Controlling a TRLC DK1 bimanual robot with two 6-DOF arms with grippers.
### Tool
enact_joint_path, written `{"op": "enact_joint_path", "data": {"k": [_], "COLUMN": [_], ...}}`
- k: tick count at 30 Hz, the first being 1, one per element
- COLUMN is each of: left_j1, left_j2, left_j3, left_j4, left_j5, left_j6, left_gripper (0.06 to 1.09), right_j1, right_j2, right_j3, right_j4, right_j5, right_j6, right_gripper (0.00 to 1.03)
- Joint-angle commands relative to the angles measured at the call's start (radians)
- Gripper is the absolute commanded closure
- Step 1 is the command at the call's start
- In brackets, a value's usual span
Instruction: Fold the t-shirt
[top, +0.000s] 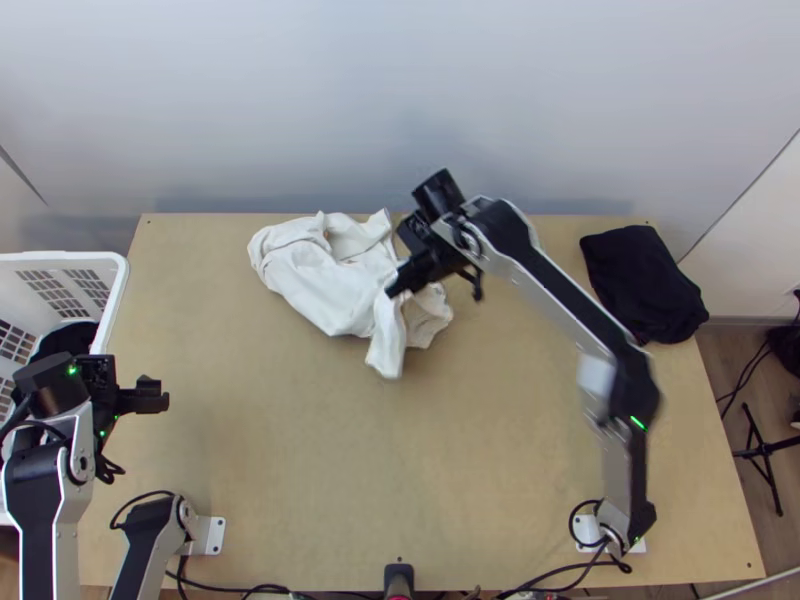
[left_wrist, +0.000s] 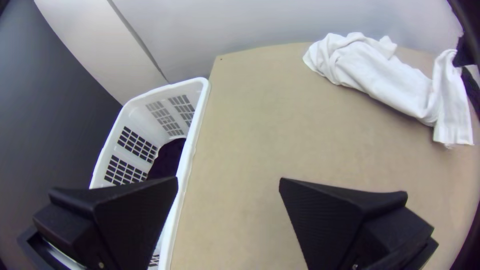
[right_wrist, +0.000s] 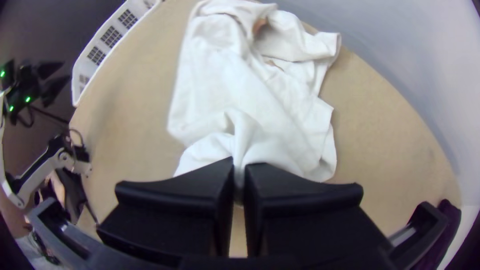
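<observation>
And here, on the light wooden counter (top: 350, 450), the white t-shirt (top: 315, 275) is seen bunched near the far edge, its right-hand end pinched tight between the fingers of the right tool (top: 397, 284)! Over at the left, by the white basket (top: 124, 275), the left tool (top: 150, 395) is held wide, nothing gripped. Dark cloth (top: 72, 340) is contained in the basket; a black garment (top: 645, 285) is laid at the counter's right.

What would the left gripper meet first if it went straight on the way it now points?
The left gripper would probably meet bare wooden tabletop, beside the white plastic basket, though its height above is unclear.
</observation>
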Motion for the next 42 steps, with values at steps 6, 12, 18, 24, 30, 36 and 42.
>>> {"op": "enact_joint_path", "data": {"k": [6, 12, 18, 24, 30, 36, 42], "left_j1": [0.021, 0.009, -0.024, -0.066, -0.074, -0.09, -0.088], "left_j2": [0.0, -0.011, -0.045, -0.072, -0.071, -0.088, -0.089], "left_j3": [-0.044, -0.066, -0.089, -0.104, -0.129, -0.132, -0.126], "left_j4": [0.031, 0.026, -0.028, -0.023, -0.011, -0.001, 0.045], "left_j5": [0.007, 0.016, 0.054, 0.054, 0.056, 0.059, 0.057], "left_j6": [0.031, 0.004, -0.056, -0.067, -0.079, -0.094, -0.088], "left_gripper": [0.1, 0.1, 0.1, 0.1, 0.1, 0.1, 0.1], "right_j1": [-0.143, -0.166, -0.179, -0.1, 0.034, 0.049, 0.049], "right_j2": [0.346, 0.033, -0.255, -0.438, -0.499, -0.451, -0.321], "right_j3": [0.099, -0.134, -0.257, -0.524, -0.755, -0.771, -0.648], "right_j4": [0.148, 0.125, 0.134, 0.132, 0.195, 0.249, 0.249], "right_j5": [-0.005, -0.011, -0.085, -0.13, -0.131, -0.111, -0.091], "right_j6": [0.164, 0.187, 0.268, 0.262, 0.271, 0.307, 0.325], "right_gripper": [0.03, 0.03, 0.03, 0.04, 0.04, 0.05, 0.05]}}
